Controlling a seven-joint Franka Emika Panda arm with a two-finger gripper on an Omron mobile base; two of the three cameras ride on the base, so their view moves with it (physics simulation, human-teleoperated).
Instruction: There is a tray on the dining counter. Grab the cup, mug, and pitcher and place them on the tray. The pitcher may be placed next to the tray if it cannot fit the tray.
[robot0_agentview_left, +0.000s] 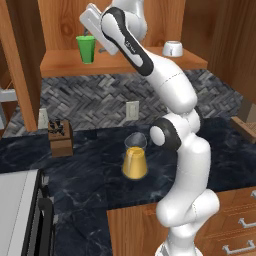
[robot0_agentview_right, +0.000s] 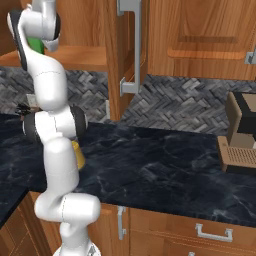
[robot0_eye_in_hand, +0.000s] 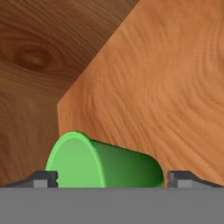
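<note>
The cup (robot0_eye_in_hand: 105, 164) sits between the wide-apart fingers of the gripper (robot0_eye_in_hand: 111, 178), not yet clamped.

No text, label, brand, number or sign can be read anywhere. A small dark mark sits on the robot arm (robot0_agentview_left: 131, 46), too blurred to make out.

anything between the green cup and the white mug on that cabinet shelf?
In the left base view, the robot's white arm crosses between the green tapered cup and the squat white mug; no other object shows on that wooden shelf.
</note>
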